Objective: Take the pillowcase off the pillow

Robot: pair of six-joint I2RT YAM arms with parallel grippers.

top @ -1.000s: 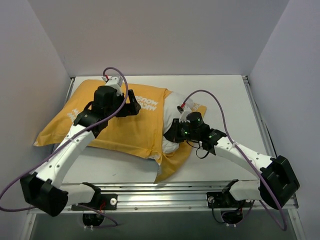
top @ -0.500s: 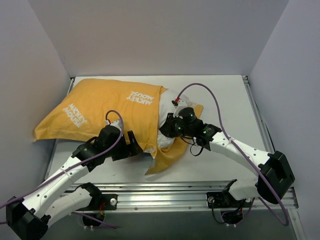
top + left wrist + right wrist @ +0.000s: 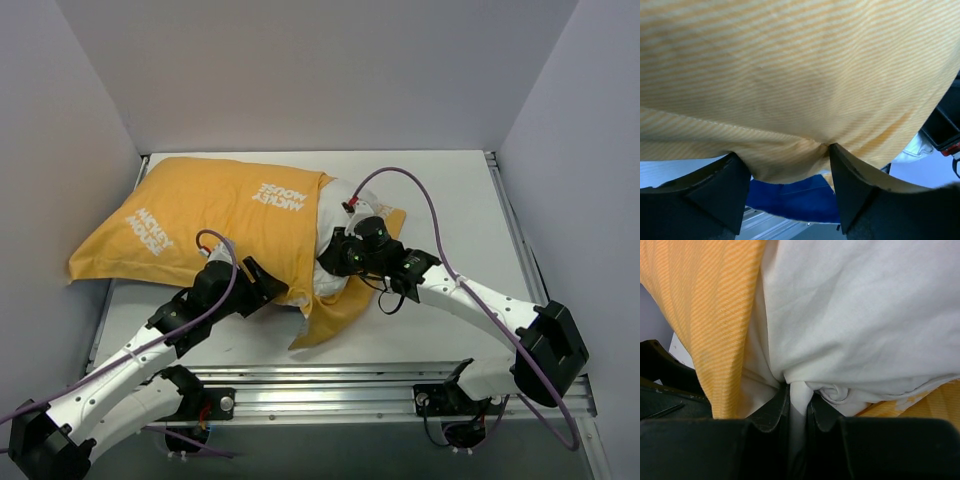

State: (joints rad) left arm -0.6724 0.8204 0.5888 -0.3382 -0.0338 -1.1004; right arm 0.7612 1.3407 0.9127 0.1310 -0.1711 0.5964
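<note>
Hardly started: the right gripper [image 3: 799,391] pinches the bared end of the pillow [image 3: 850,315], while the left gripper [image 3: 784,152] gapes wide around the near hem of the pillowcase [image 3: 220,215].

Left claw [image 3: 784,152] agape, right claw [image 3: 798,395] tightly pinched.

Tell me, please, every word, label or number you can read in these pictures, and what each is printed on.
"MICKEY MOUSE": white, on the yellow side of the pillowcase, near its open end, upside down in the top view.
"MICKEY MOUSE": same fabric, toward the other end, tilted.
Wrist views: no text.
</note>
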